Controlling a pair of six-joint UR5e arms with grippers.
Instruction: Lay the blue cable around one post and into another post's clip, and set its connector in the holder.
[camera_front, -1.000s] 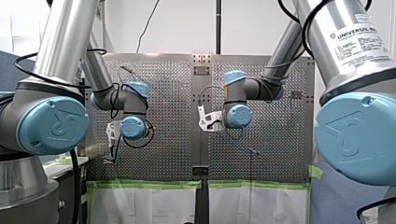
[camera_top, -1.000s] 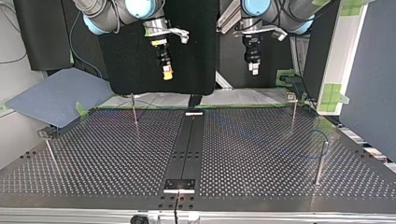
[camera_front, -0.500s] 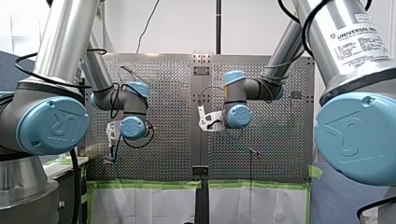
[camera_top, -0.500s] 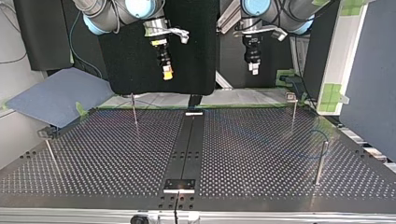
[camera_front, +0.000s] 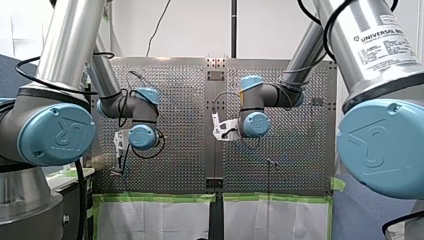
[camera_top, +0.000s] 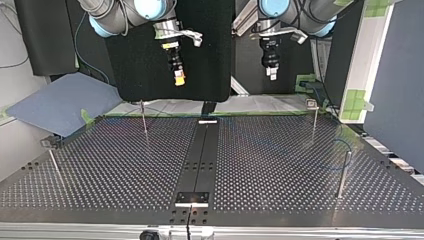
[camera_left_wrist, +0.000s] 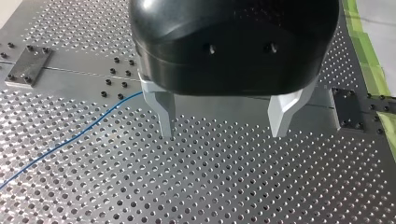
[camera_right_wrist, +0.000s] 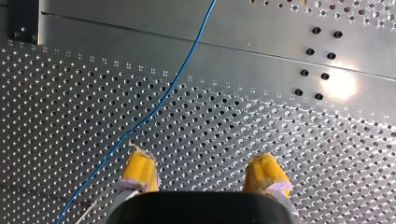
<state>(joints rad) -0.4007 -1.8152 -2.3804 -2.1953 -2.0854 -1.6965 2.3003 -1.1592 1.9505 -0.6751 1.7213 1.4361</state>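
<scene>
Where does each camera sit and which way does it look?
Front: behind and above, looking over the table; my left arm and right arm loom close.
Top: across the table, facing the arms; right gripper hangs at its left, left gripper at its right.
Left wrist: on my left arm, looking past its open gripper at the table.
Right wrist: on my right arm, looking likewise past its open gripper.
Shared: both wrist views show the blue cable.

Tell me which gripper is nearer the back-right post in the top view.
Left. My left gripper hangs above the post, slightly toward the view's middle; my right gripper hangs beyond the centre strip, at the view's left.
</scene>
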